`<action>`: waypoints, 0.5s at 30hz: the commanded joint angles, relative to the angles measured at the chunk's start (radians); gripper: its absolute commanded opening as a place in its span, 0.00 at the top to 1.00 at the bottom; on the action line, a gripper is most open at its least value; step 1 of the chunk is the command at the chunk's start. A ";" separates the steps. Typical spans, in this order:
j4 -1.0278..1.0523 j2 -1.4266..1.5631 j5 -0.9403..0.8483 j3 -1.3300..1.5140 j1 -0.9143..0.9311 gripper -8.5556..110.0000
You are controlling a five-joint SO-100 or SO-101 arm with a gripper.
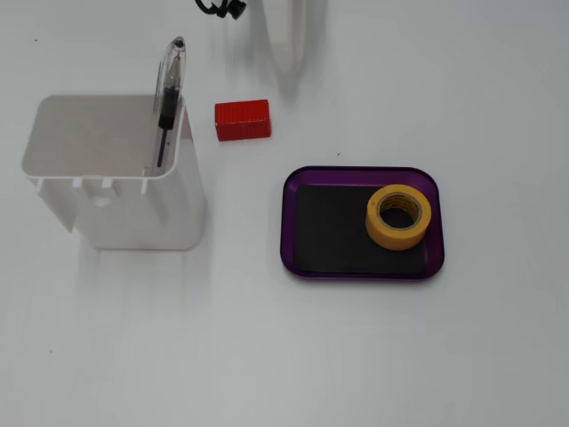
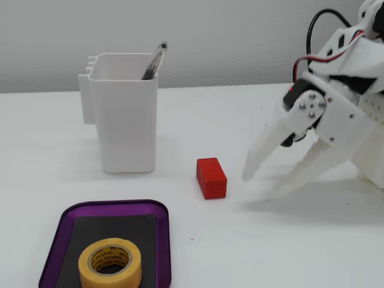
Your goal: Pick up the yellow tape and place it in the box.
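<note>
The yellow tape (image 1: pixel 396 238) lies flat inside the box (image 1: pixel 290 222), a shallow purple tray with a black mat, at the mat's right end in this fixed view. From the lower fixed view the tape (image 2: pixel 111 281) sits in the near part of the tray (image 2: pixel 164 240). My gripper (image 2: pixel 260 185) is open and empty. It hangs tips-down over the bare table to the right of the red block, well away from the tray. In the top-down fixed view only a blurred white part of the arm (image 1: pixel 292 44) shows at the upper edge.
A red ribbed block (image 2: pixel 211 177) lies between gripper and tray, also in the top-down view (image 1: pixel 242 120). A tall white container (image 2: pixel 129 132) holding a pen (image 2: pixel 155 60) stands at the left (image 1: pixel 133 205). The arm's base is at the right edge.
</note>
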 commanded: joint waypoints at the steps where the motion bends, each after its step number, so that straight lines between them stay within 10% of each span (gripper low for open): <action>1: -0.038 0.038 -0.003 0.106 0.002 0.85; 15: -0.046 0.040 0.005 0.118 0.015 0.93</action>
